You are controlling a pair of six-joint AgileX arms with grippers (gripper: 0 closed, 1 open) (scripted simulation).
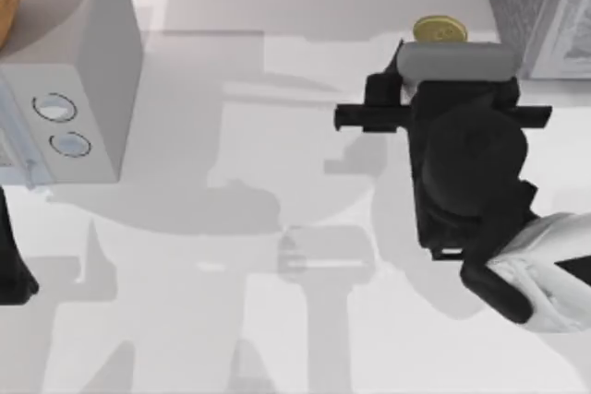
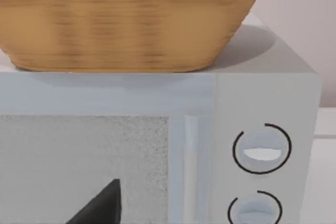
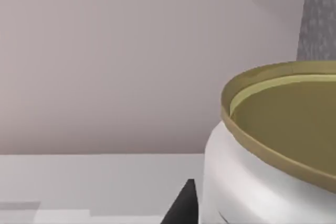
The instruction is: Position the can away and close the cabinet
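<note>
The right arm's pincer is level with the can, at its side, but I cannot tell if it is spread or pinching. It should squeeze the can's middle and keep it straight up. The can stands near the tabletop's far edge, just beside the cabinet. Open room lies left.

The left pincer waits by the pale box with dials.
</note>
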